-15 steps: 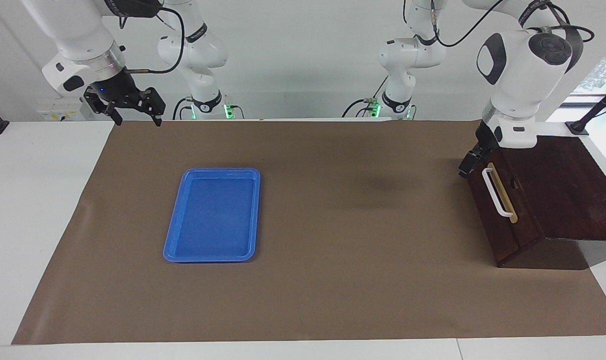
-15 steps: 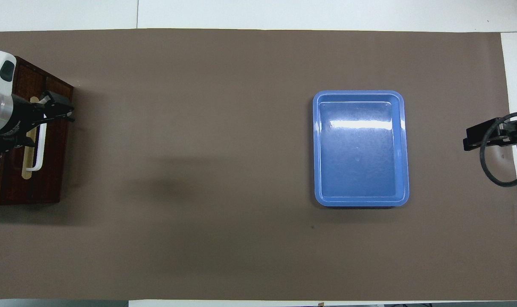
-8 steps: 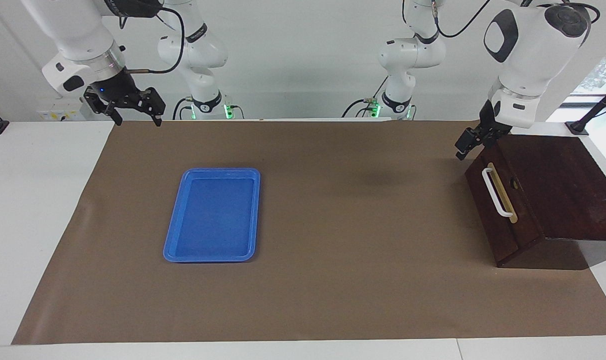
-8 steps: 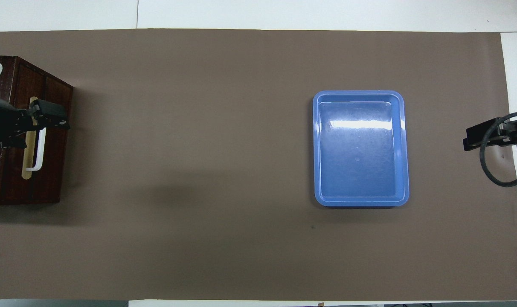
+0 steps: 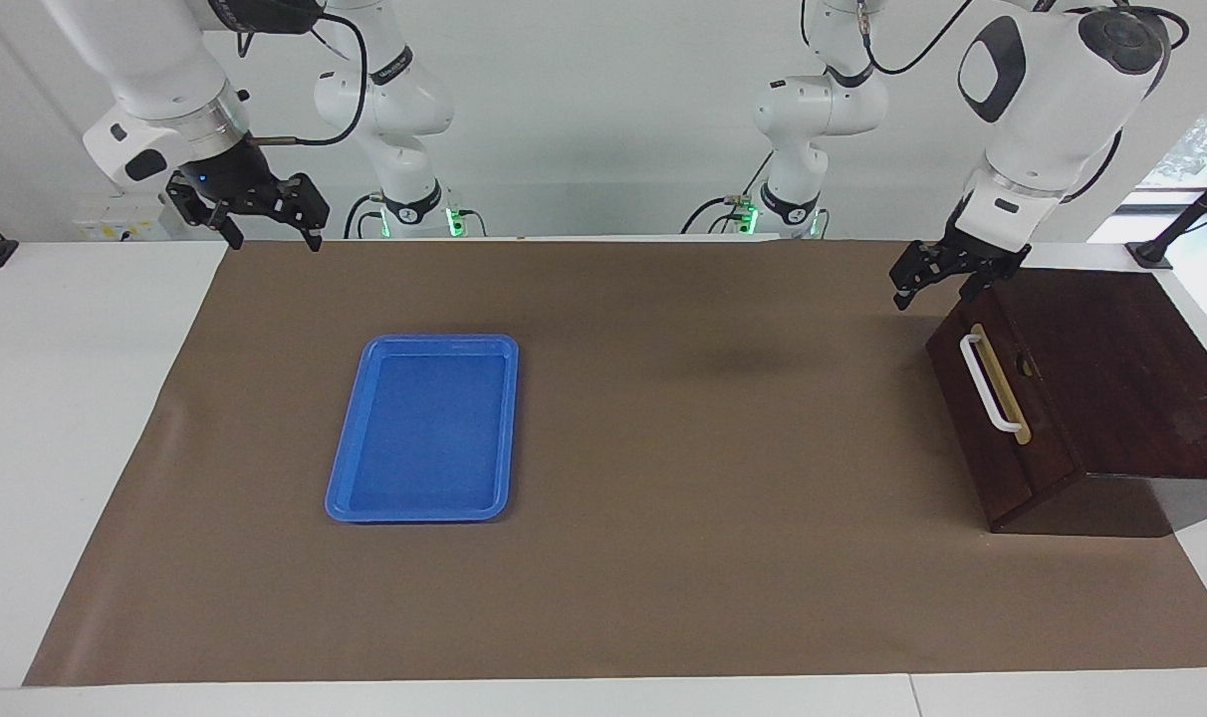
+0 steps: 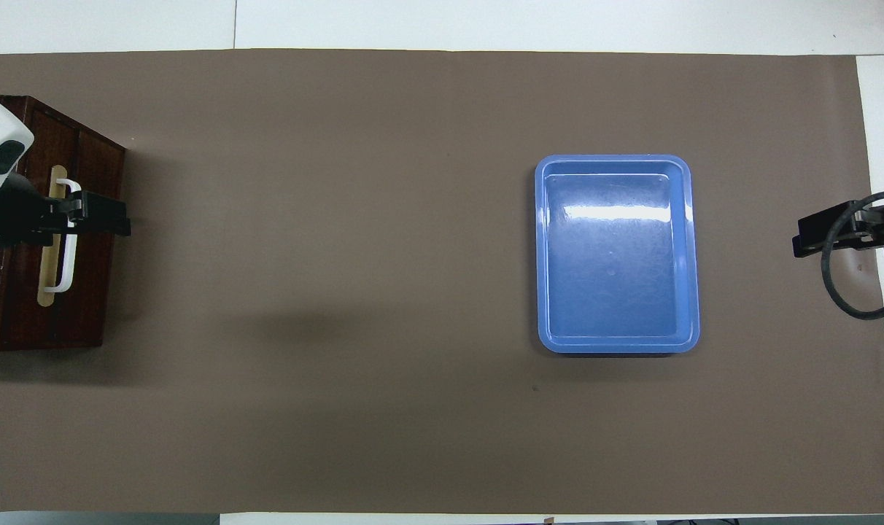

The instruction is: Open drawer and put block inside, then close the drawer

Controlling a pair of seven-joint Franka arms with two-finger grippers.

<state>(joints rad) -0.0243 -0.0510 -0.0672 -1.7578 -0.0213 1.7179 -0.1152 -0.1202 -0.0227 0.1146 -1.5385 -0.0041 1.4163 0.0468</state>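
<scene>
Drawer [image 5: 997,398] is sitting shut at the left arm's end of the desk | block is not being seen | left pincer [image 5: 947,271] is being held open, empty, above its front corner | right pincer [image 5: 248,211] is being held open, empty, waiting | risk: handle [image 5: 984,381] being clipped if descent is misaligned.

wall [image 5: 584,110]: plain white, evenly lit | window [image 5: 1196,149]: sliver at the left arm's end, daylight and greenery outside | table [image 5: 76,418]: white top | mat [image 5: 663,558]: brown sheet over most of the table, soft shadows on it
</scene>
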